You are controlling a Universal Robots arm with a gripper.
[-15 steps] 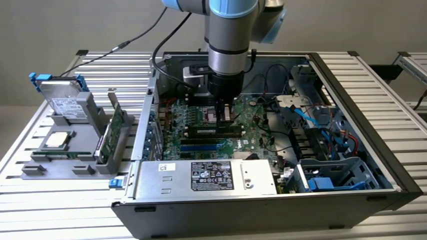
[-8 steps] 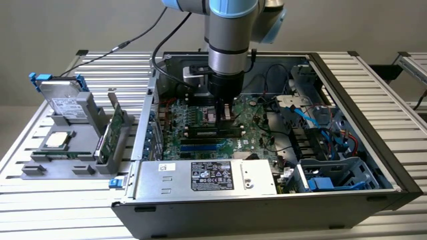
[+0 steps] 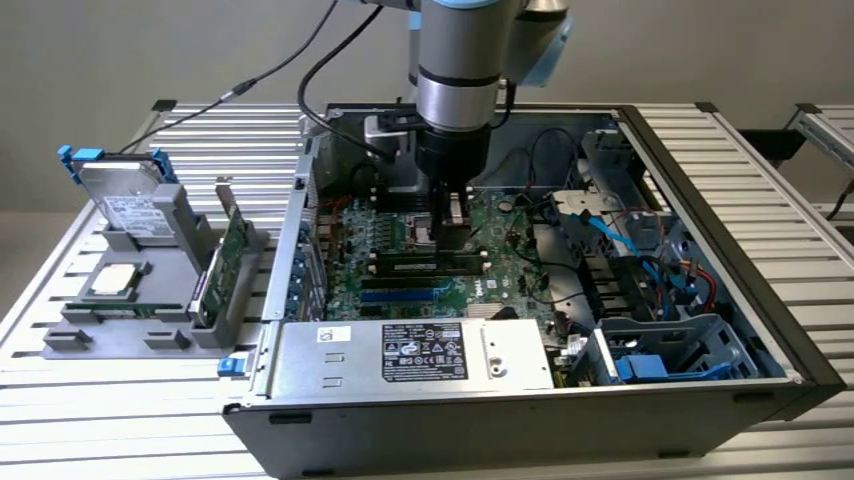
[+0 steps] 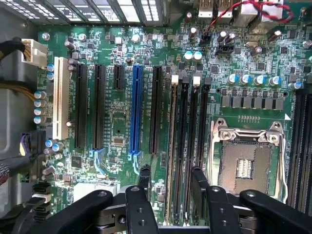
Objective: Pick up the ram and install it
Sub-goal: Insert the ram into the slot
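One arm is reaching down into the open computer case (image 3: 787,375) in the exterior view, its gripper (image 3: 451,215) hanging over the middle of the motherboard (image 3: 400,265). Seen from the wrist, the fingers (image 4: 144,176) are standing wide apart, gripping nothing, straddling the ram (image 4: 172,156) sitting edge-on in its slot. Judging by this, a half-seated stick could be tilting, or a finger snagging its latch.

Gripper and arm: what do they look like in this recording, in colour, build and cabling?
The arm is a silver-grey metal cylinder with a light blue cap at the joint. Black cables loop from it toward the table. The gripper is black, with jointed linkage bars held by round pins and two narrow fingers ending in dark pads.
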